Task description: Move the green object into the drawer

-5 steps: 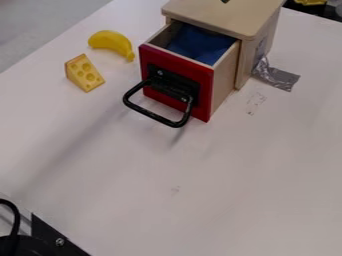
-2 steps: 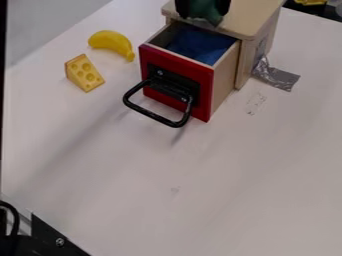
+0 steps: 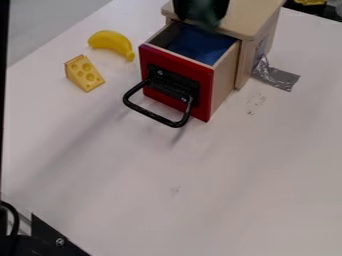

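Over the rear of the open drawer (image 3: pixel 177 82), camera view: gripper (image 3: pixel 201 11) at the top edge, its black fingers either side of the green object (image 3: pixel 204 21). State of end effector: closed in on the object, holding it. Object hangs at the fingertips, its lower end in line with the drawer's back part and the front edge of the box top. Contact with the wood — cannot tell.

Drawer: pulled out of the wooden box (image 3: pixel 250 20), red front, black handle (image 3: pixel 157 117) standing out from it. Blue material (image 3: pixel 200 46) inside, on the drawer's floor.

Left of the drawer: yellow banana (image 3: pixel 110 40), its lower tip just beside the drawer's upper left corner, apart from it. Cheese wedge (image 3: pixel 85 74) with round holes, also to the left, nearer the viewer than the banana and apart from both.

Right of the drawer: silver tape (image 3: pixel 280 78), creased, partly on the box side and partly on the white table (image 3: pixel 200 170). Faint marks on the tabletop — one patch right of the drawer, a smaller one well in front.

Well apart from the drawer, lower left corner: black bracket (image 3: pixel 50 235) with a screw, black cable (image 3: pixel 15 217) beside it.
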